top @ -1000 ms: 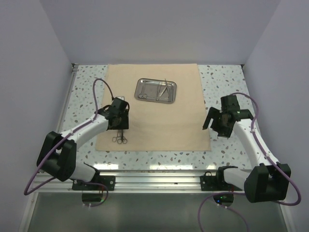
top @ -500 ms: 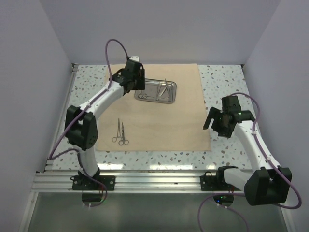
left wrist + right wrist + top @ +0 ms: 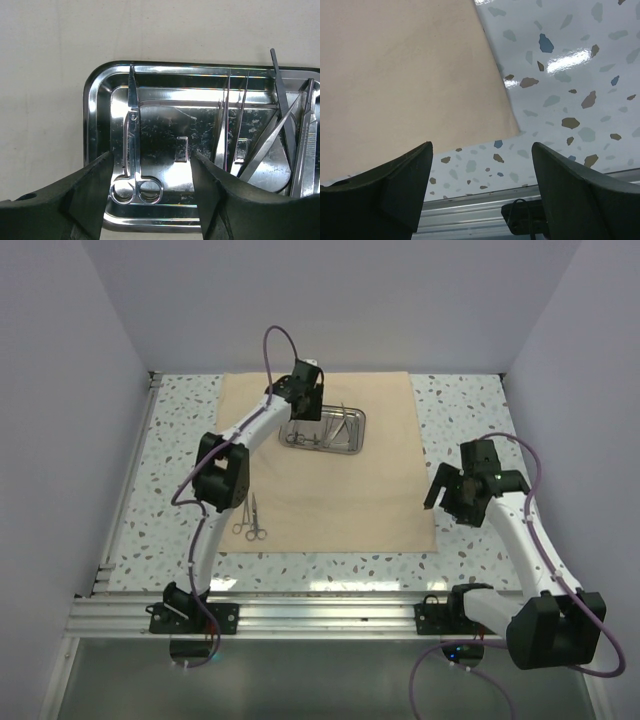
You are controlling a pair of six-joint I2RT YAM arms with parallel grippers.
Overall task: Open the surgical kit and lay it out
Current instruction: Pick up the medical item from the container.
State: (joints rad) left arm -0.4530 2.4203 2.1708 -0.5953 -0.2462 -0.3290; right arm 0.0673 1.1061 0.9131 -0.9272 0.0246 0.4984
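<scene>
Left gripper (image 3: 150, 167): jaws spread wide, nothing held, hanging above the left end of the steel tray (image 3: 95, 100), fingers (image 3: 85, 195) straddling a pair of scissors (image 3: 133, 145) lying crosswise in it. Further right in the same tray, tweezers (image 3: 231, 125) and more thin instruments (image 3: 295, 135), some crossed. Tray resting on the beige cloth (image 3: 340, 490), toward its far edge. Nearer the arm bases, two scissor-like instruments (image 3: 251, 517) side by side on the cloth. Right gripper (image 3: 481, 150): likewise agape and empty, above the cloth's near right corner and the speckled table (image 3: 570, 75).
</scene>
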